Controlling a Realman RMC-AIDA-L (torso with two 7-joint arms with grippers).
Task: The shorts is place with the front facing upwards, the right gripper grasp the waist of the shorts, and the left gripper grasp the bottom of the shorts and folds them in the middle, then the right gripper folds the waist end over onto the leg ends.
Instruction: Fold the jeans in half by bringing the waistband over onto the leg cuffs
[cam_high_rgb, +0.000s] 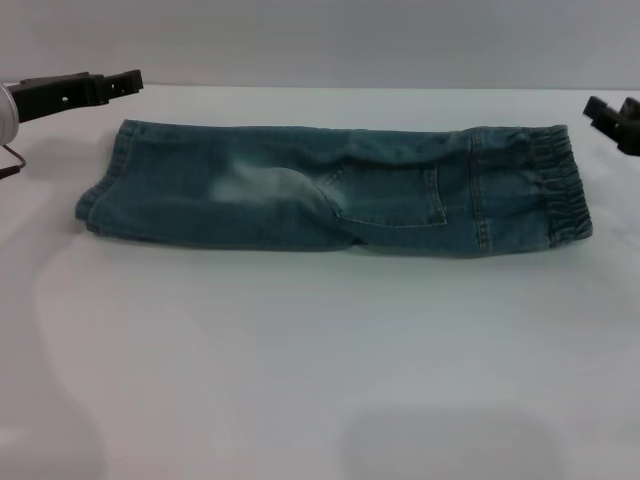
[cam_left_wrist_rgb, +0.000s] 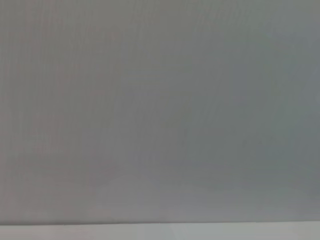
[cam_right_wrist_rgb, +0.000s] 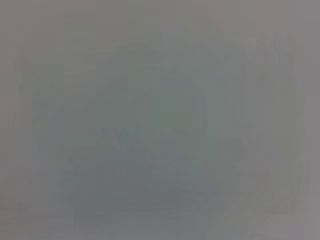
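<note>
The denim shorts (cam_high_rgb: 330, 190) lie on the white table (cam_high_rgb: 320, 350), folded lengthwise into one long band. The gathered elastic waist (cam_high_rgb: 558, 185) is at the right end and the hemmed leg ends (cam_high_rgb: 100, 195) are at the left end. My left gripper (cam_high_rgb: 125, 82) hovers beyond the far left corner of the shorts, off the cloth and holding nothing. At the right edge of the head view, my right gripper (cam_high_rgb: 613, 112) hangs just past the waist, open, with two black tips apart and nothing between them. Neither wrist view shows the shorts or a gripper.
The white table stretches wide in front of the shorts. A grey wall (cam_high_rgb: 320, 40) rises behind its far edge. Both wrist views show only a plain grey surface, except for a pale strip along the bottom of the left one.
</note>
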